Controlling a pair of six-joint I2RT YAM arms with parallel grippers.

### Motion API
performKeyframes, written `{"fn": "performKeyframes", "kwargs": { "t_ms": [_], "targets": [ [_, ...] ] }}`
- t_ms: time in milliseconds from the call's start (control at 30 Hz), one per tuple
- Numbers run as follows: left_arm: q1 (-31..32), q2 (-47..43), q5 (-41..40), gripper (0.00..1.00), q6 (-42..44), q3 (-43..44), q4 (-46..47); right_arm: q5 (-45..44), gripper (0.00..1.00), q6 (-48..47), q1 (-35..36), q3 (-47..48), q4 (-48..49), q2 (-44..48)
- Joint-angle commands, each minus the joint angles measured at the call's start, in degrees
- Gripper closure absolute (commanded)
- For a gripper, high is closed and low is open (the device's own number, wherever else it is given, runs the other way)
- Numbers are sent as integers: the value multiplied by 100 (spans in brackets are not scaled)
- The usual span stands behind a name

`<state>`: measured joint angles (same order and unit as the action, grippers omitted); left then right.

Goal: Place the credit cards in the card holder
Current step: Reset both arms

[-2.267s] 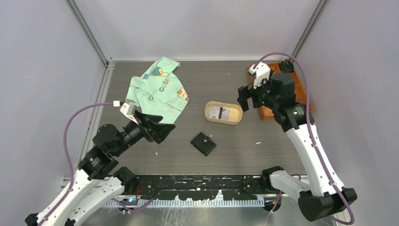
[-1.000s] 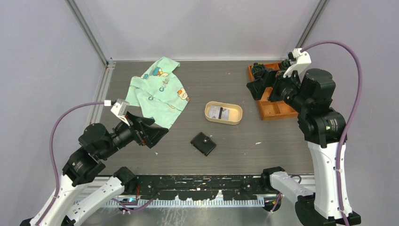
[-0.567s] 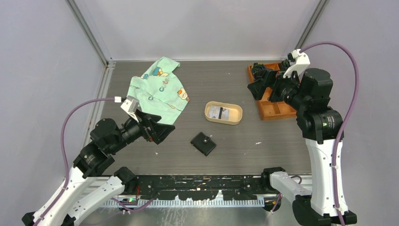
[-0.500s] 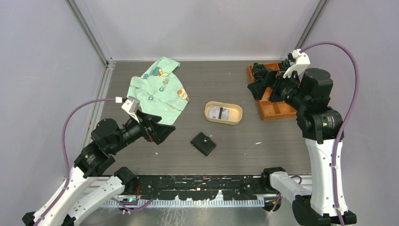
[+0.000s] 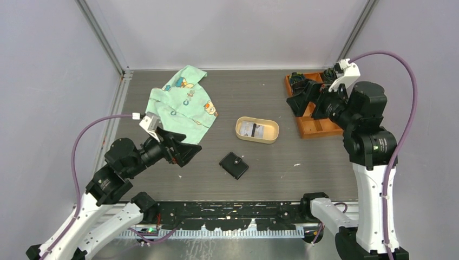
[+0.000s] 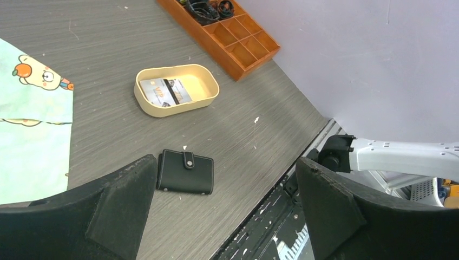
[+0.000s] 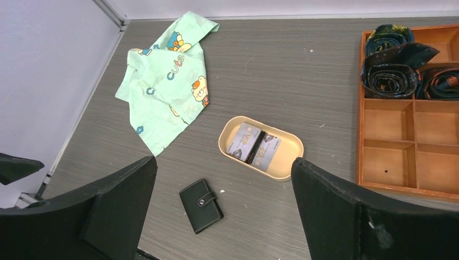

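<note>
Left end effector at lower left and right end effector at upper right both gape wide, holding nothing; cards lie in beige tray mid-frame, closed black wallet on counter below it, apart.

We saw a robotics lab cell, not a home. Plain pale walls and aluminium posts closed in the grey wood-grain tabletop beyond the left hand and right hand. Behind them, the white-and-black left arm and right arm were bolted to a black slotted rail, trailing purple cables.
</note>
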<state>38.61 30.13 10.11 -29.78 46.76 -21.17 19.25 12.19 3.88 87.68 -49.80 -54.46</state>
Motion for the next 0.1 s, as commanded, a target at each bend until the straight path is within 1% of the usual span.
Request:
{"fn": "performKeyframes", "kwargs": {
  "t_ms": [0, 67],
  "targets": [
    [-20, -83, 90, 2, -101, -25, 387, 66, 1, -32, -49, 48, 176, 93],
    [-20, -110, 104, 2, -127, -39, 395, 54, 1, -59, -52, 48, 186, 94]
  ]
}}
